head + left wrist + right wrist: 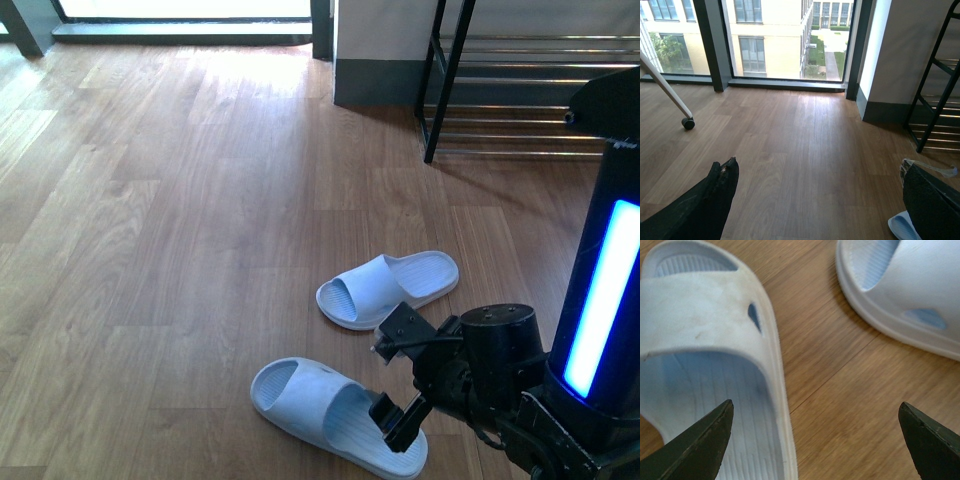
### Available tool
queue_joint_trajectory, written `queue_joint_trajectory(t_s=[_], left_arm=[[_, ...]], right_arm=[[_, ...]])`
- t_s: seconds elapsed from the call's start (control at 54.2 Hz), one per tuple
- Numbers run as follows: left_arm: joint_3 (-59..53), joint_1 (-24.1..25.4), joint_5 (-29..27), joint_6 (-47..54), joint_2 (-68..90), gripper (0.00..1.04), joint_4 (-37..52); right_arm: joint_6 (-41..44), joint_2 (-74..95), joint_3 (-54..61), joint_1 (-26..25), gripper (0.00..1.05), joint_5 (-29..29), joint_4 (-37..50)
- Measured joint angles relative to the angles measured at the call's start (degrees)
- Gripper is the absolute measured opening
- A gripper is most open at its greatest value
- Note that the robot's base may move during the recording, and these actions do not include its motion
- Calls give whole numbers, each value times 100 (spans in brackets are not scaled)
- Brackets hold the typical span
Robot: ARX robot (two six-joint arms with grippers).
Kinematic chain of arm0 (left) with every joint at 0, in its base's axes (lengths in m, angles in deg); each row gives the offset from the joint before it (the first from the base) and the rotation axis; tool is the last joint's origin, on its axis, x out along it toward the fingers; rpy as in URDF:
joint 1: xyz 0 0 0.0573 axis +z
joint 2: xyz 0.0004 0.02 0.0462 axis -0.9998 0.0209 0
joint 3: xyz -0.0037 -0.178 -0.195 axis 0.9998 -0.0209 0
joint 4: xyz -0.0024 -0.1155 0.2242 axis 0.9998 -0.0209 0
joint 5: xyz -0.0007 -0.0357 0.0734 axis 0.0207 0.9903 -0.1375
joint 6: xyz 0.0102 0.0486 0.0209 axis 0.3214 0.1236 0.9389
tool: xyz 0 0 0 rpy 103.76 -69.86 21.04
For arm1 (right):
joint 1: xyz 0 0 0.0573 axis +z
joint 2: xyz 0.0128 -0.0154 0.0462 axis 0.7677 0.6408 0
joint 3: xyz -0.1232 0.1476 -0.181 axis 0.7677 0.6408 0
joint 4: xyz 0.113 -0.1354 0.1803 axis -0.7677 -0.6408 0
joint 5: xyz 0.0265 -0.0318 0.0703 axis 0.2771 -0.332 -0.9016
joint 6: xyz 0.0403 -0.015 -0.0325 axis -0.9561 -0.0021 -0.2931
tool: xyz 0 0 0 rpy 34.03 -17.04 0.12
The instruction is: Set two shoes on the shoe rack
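Two pale blue slides lie on the wood floor: the far shoe (pixel 388 288) and the near shoe (pixel 335 415). My right gripper (pixel 398 378) hangs open just above the near shoe's heel end. In the right wrist view the right gripper (pixel 815 404) straddles that slide's rim, with one finger over the near shoe's footbed (pixel 700 385). The far shoe (pixel 910 295) lies apart from it. The shoe rack (pixel 520 100), black frame with chrome bars, stands at the back right. My left gripper (pixel 819 162) is open over bare floor, with a slide's tip (pixel 902 225) by one finger and the shoe rack (pixel 940 115) beyond.
A grey wall base (pixel 375 80) stands left of the rack, with a bright window sill (pixel 180 30) along the back. A caster leg (pixel 687 123) rests on the floor near the window. My own column with a blue light (pixel 605 300) rises at the right.
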Motion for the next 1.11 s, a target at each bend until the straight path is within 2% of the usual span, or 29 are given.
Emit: queue_joint_trajectory(t_s=[0.277, 0.609, 0.72, 0.867, 1.107], left_arm=[[0, 0, 0, 0, 0, 95, 0], [0, 0, 0, 0, 0, 95, 0], [0, 0, 0, 0, 0, 95, 0], [0, 0, 0, 0, 0, 95, 0], [0, 0, 0, 0, 0, 95, 0]], right_arm=[[70, 391, -857, 247, 96, -216, -487], [-85, 925, -1749, 378, 95, -181, -911], [-149, 957, -1836, 391, 74, -122, -931], [-177, 960, -1849, 398, 55, -103, -951], [-229, 960, -1847, 428, 10, -46, -981]])
